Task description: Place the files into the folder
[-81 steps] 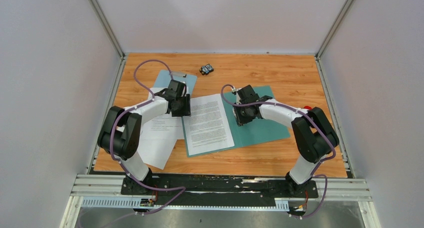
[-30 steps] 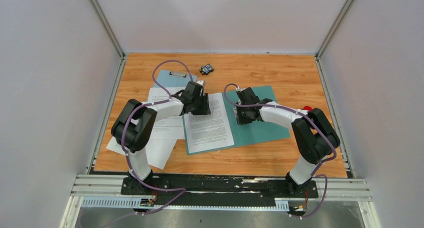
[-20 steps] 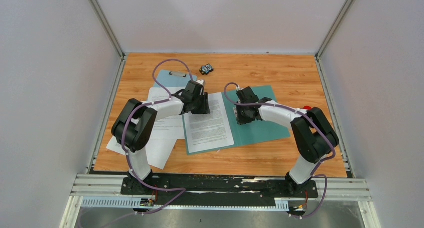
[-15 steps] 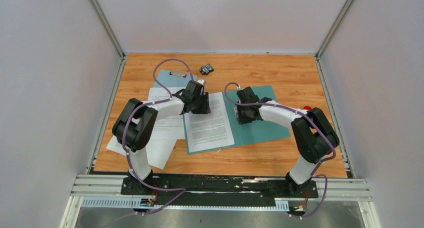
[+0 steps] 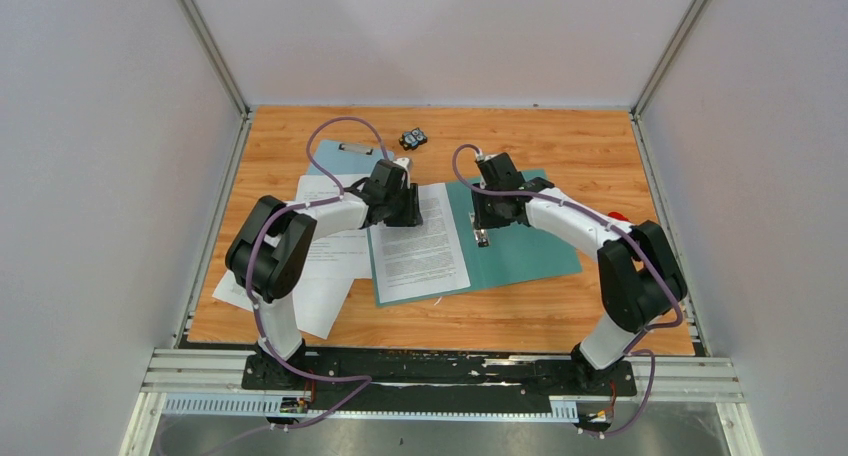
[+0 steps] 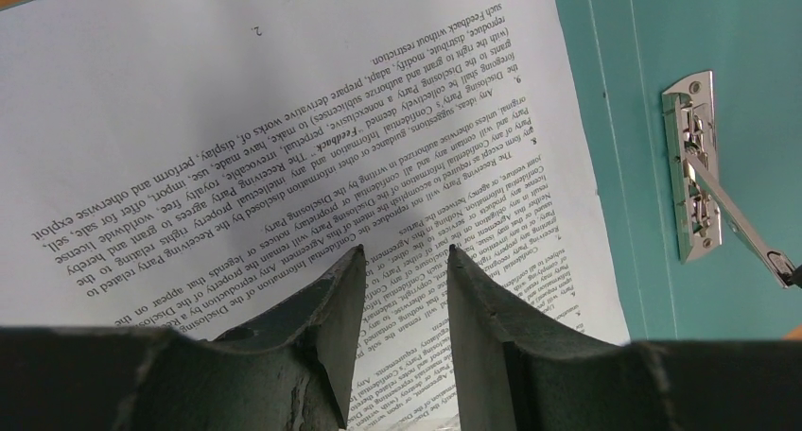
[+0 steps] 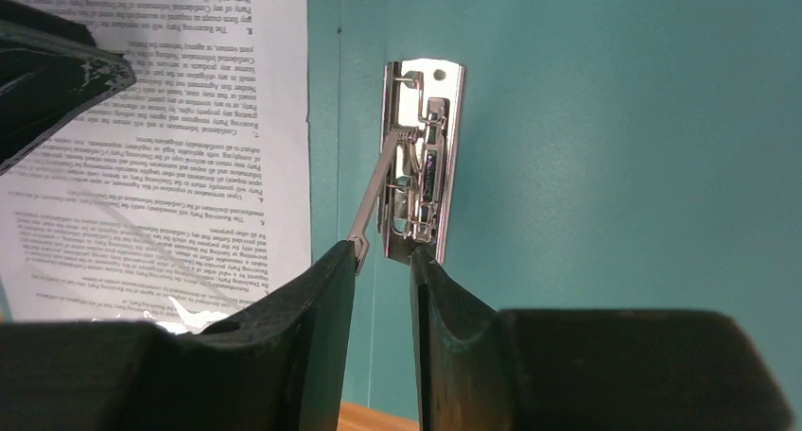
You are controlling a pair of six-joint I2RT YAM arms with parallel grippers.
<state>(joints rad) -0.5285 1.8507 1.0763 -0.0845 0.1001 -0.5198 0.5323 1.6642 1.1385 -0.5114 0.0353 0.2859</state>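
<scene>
Just left of the folder, loose sheets lie fanned on the tabletop, overlapping one another. One of them runs under my left arm. Behind them, off the folder's far-left corner, a pale blue clipboard pokes out, partly covered by the paper.

My left pincer hangs over the folder's left cover, at the far end of the printed sheet lying there. From the wrist I see its fingers spread a little, with only lines of text between them and nothing gripped. Whether the tips touch the paper I cannot tell. The sheet lies flat inside the open folder. Its right edge stops just short of the spine crease, and teal card shows beyond it.

Just right of the crease, on the folder's right cover, sits the metal clip with its thin lever lifted. My right pincer is directly above it. Its fingers are nearly together, with a slim gap between them — the lever's free end meets the inner tip of one finger, not squeezed by both.

The rest of the right cover is bare teal. Beyond the folder's far edge a small black object rests on the wood. Off the folder's right edge something red peeks out beside my right arm.
</scene>
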